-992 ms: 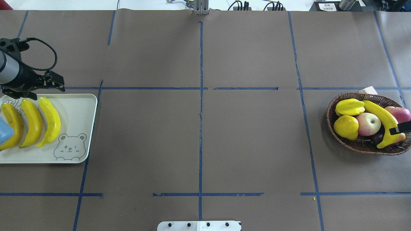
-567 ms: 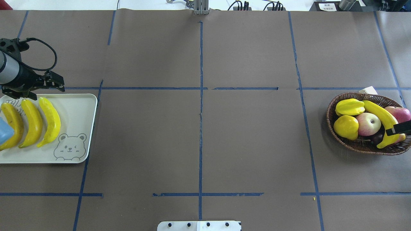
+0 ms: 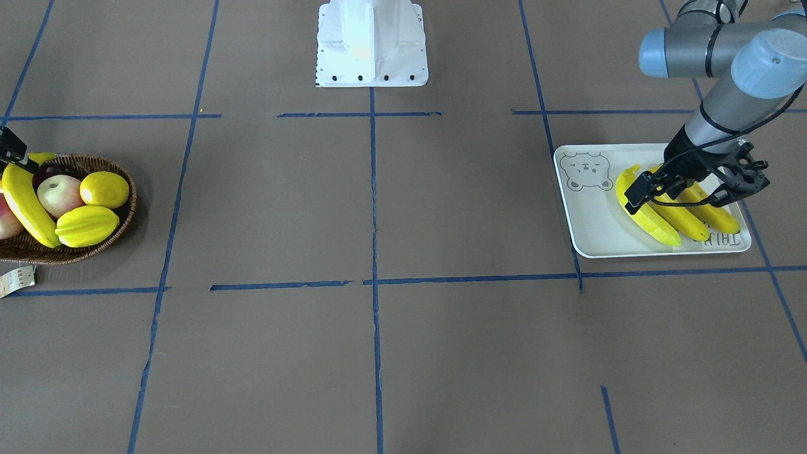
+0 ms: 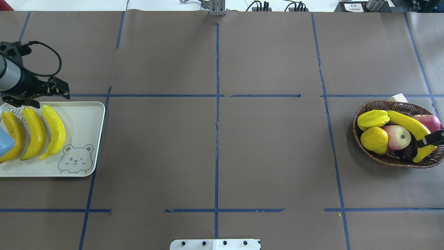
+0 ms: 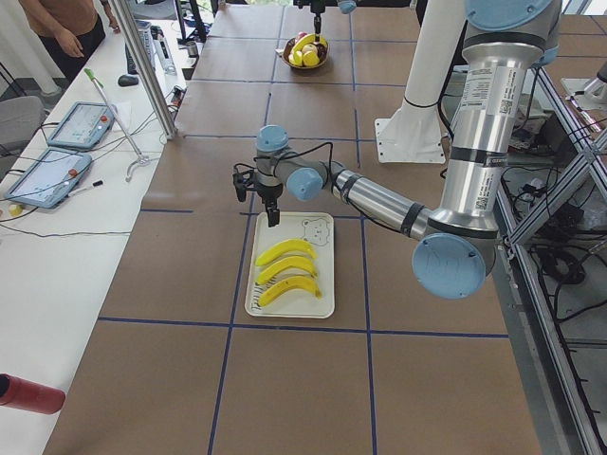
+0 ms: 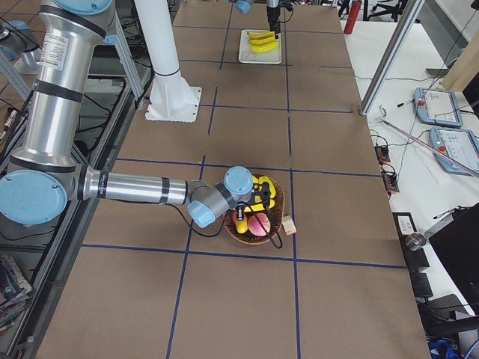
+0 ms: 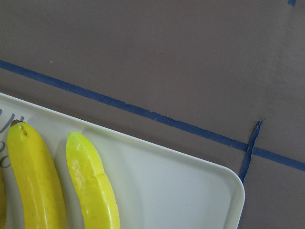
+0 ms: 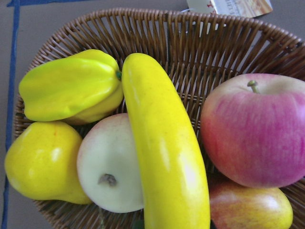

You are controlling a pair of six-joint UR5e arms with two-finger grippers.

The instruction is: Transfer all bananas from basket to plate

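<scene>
Three bananas (image 4: 34, 133) lie side by side on the plate (image 4: 83, 118), a pale tray with a bear drawing; they also show in the front view (image 3: 662, 211). My left gripper (image 4: 41, 97) hangs open and empty over the plate's far edge (image 3: 693, 189). The fourth banana (image 4: 407, 123) lies on top of the other fruit in the wicker basket (image 4: 378, 158). My right gripper (image 4: 433, 139) is at the view's edge, shut on that banana near its lower end. The right wrist view shows the banana (image 8: 167, 157) running to the bottom centre.
The basket also holds a starfruit (image 4: 373, 118), a lemon (image 4: 374, 140) and red apples (image 4: 399, 137). Its paper tag (image 4: 397, 97) lies behind it. The robot's base (image 3: 372, 44) stands at the table's near edge. Blue tape lines cross the brown cover.
The banana in the basket has turned to lie flatter under the right gripper. The starfruit has shifted left. The left arm and the plate's bananas have not moved.
</scene>
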